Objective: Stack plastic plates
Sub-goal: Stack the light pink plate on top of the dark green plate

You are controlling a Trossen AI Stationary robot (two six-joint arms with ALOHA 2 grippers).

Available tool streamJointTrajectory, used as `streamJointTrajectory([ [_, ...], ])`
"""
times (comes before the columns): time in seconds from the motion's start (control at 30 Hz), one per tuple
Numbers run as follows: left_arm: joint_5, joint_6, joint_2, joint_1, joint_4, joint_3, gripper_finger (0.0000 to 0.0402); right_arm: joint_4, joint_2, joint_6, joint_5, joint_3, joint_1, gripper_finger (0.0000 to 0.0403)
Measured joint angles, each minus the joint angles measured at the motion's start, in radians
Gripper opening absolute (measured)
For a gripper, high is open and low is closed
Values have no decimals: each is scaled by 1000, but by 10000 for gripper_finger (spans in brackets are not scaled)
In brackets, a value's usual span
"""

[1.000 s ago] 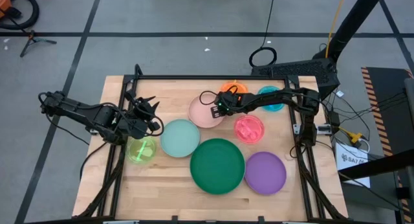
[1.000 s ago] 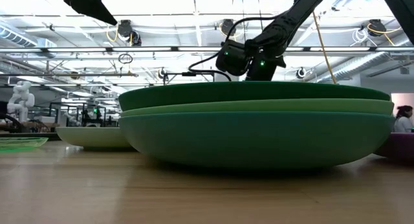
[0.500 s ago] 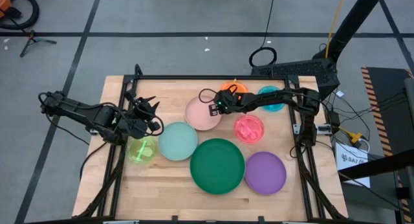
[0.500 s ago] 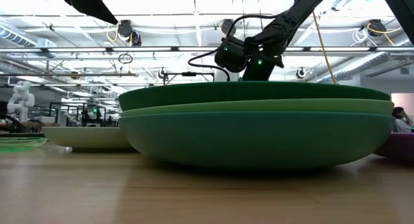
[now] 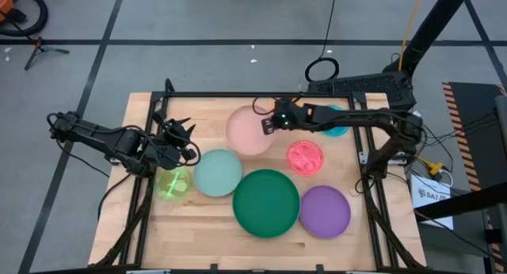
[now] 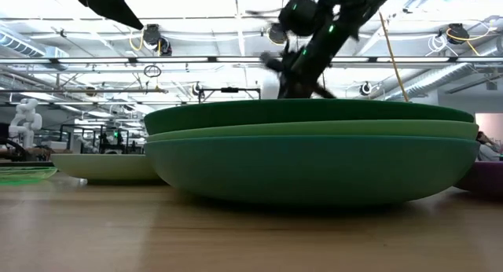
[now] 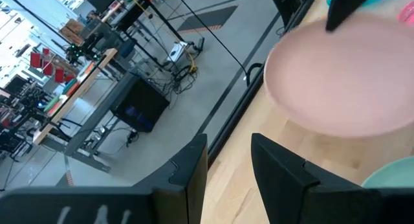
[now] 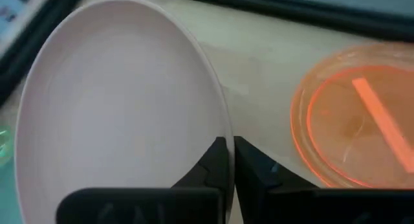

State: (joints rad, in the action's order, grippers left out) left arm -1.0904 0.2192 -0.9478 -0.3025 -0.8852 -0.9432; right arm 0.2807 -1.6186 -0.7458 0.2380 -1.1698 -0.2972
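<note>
A pale pink plastic plate (image 5: 247,130) hangs tilted above the table's far middle, with my right gripper (image 5: 268,124) shut on it. An orange plate (image 8: 352,120) lies on the table beyond it. My left gripper (image 5: 184,139) hovers open at the table's left edge, nothing between its fingers (image 7: 187,169). Lying flat on the wood are a mint plate (image 5: 219,171), a yellow-green plate (image 5: 173,183), a magenta plate (image 5: 304,157), a purple plate (image 5: 325,211) and a teal plate (image 5: 334,123). The big dark green plate (image 5: 266,203) tops a stack of three (image 6: 310,146). My right gripper pinches the pink plate's rim (image 8: 218,123) between its two fingers, on the side toward the table's right. The fingers come from the table's right, slanting down. The plate is lifted off the wood and tilted, its hollow side up.
A black frame (image 5: 238,94) runs along the table's far edge and down both sides. Bare wood (image 5: 198,234) lies along the near edge, left of the green stack. Cables and a stand sit on the floor beyond the far edge.
My right gripper has risen and drawn a little toward the table's far edge with the pink plate. The plate, flat on the wood a second ago, is now lifted and tilted.
</note>
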Motion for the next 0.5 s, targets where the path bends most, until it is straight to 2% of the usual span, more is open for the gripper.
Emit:
streamJointTrajectory([
  [0.13, 0, 0, 0, 0, 1, 0, 127, 53, 105, 48, -10, 0, 44, 8],
  [0.2, 0, 0, 0, 0, 1, 0, 127, 95, 146, 69, -54, 0, 76, 8],
  [0.37, 0, -1, 0, 0, 2, 0, 127, 159, 184, 118, -219, -1, 193, 8],
  [0.5, 0, -6, 0, 0, 9, 0, 127, 217, 142, 179, -343, -1, 315, 8],
])
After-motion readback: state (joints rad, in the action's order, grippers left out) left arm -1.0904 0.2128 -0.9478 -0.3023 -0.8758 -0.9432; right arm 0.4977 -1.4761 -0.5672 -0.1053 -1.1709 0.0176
